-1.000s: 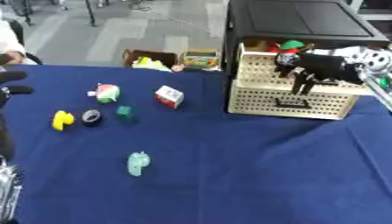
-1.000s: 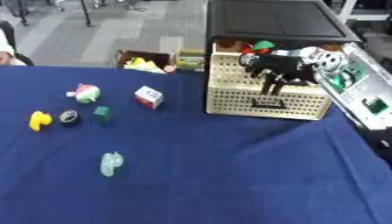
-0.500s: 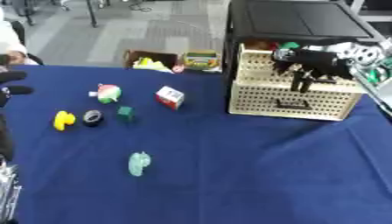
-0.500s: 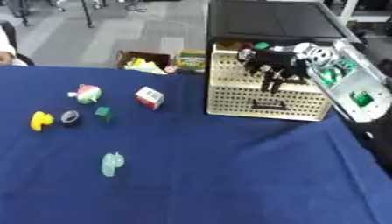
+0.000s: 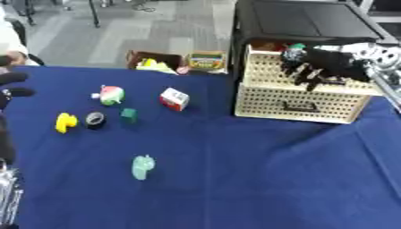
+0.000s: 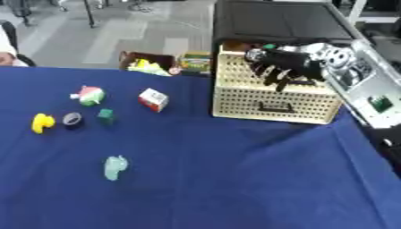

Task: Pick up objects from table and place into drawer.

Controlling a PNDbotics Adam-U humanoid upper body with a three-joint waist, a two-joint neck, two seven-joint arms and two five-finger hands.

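1. The drawer (image 6: 270, 91), a beige perforated box pulled out of a black cabinet (image 6: 278, 20), is the landmark. Something red and something green show at its back rim, so some items look to be inside already; what they are cannot be made out.
2. The right hand (image 6: 278, 67) hangs over the open drawer, fingers pointing down and spread. Nothing visible is in its hold, though its palm side is hidden, so I judge it empty rather than see it.
3. Left of the drawer on the blue desk (image 6: 235, 179), five things wait: a red-and-white cube (image 6: 153, 99) nearest, then a red, white and green ball-like toy (image 6: 89, 95), a small dark green block (image 6: 105, 116), a dark ring (image 6: 72, 119) and a yellow duck-like piece (image 6: 41, 122).
4. A pale green figure (image 6: 114, 167) lies further off, nearer the robot than the drawer.
5. So the task seems partly done, with most items left.
6. The left hand (image 5: 11, 85) shows dark at the far left edge, cut off; its fingers cannot be judged.
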